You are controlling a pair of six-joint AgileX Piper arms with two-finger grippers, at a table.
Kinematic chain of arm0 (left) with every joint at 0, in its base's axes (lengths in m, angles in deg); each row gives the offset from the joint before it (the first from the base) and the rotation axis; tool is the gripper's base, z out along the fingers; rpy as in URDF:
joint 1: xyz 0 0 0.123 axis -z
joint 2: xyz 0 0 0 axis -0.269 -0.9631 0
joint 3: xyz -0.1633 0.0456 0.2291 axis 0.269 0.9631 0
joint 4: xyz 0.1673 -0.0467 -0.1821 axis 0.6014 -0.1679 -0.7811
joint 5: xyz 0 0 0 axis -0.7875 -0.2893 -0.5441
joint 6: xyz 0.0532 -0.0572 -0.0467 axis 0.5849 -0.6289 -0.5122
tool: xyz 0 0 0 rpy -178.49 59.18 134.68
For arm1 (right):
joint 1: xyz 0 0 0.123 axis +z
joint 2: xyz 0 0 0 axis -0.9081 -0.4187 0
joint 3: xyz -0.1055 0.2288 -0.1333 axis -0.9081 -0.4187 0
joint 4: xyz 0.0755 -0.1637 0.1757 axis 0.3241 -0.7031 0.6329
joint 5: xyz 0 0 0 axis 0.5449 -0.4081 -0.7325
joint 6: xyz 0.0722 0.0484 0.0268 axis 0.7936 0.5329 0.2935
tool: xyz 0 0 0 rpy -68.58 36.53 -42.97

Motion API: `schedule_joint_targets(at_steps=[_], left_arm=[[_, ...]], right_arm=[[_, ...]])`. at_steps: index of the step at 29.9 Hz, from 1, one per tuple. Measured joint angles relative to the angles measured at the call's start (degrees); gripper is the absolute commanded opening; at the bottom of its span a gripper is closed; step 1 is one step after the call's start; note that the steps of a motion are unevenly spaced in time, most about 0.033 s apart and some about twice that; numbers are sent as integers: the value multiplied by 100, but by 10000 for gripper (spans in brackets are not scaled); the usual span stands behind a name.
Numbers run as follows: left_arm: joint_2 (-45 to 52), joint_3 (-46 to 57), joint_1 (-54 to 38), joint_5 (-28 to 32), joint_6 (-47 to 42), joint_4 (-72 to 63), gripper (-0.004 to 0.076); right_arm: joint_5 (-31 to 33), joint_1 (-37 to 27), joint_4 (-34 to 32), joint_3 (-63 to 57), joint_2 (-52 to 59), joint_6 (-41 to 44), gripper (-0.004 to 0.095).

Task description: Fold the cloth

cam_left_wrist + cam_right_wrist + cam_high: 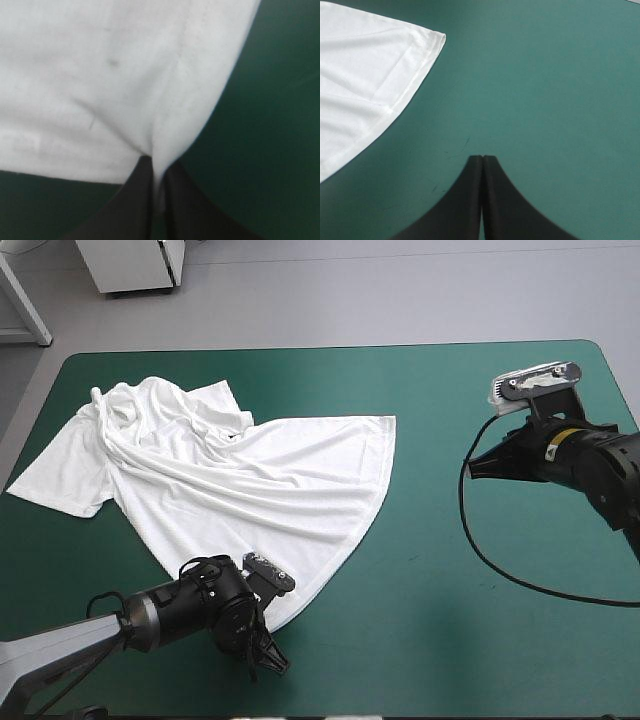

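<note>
My left gripper (157, 172) was pinched all but shut on the T-shirt (250, 480), with the near hem corner caught between its black fingers, close to the table's near edge. My right gripper (482, 160) was shut to a point and held nothing. It hung over bare teal-green cover (450, 600) toward the table's right side, well apart from the cloth.

The T-shirt lay on the left half of the table, mostly spread, with its collar and one sleeve bunched toward the far left corner and its hem turned to the right. Its long axis ran from far left to near right. The hem crossed that axis as a slanted edge from my left gripper's corner to the far hem corner (390, 421).

That far corner lay ahead of my right gripper and off to one side, and the right arm was the nearer to it. I judged the fold turned on this: one end of the hem was in hand and the other free, so the right gripper would have to open and reach leftward for it.
</note>
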Motion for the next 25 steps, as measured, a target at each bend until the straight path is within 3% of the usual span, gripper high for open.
schedule_joint_targets(at_steps=[7,15,25], left_arm=[[-7,-3,0,-7,5,-5,-9],[-7,-3,0,-7,80,-10,-9],[-7,-3,0,8,97,-15,-9]], right_arm=[[-422,0,173,183,-447,151,128],[73,0,803,1351,-2063,162,379],[1118,0,1066,3902,-4399,80,396]])
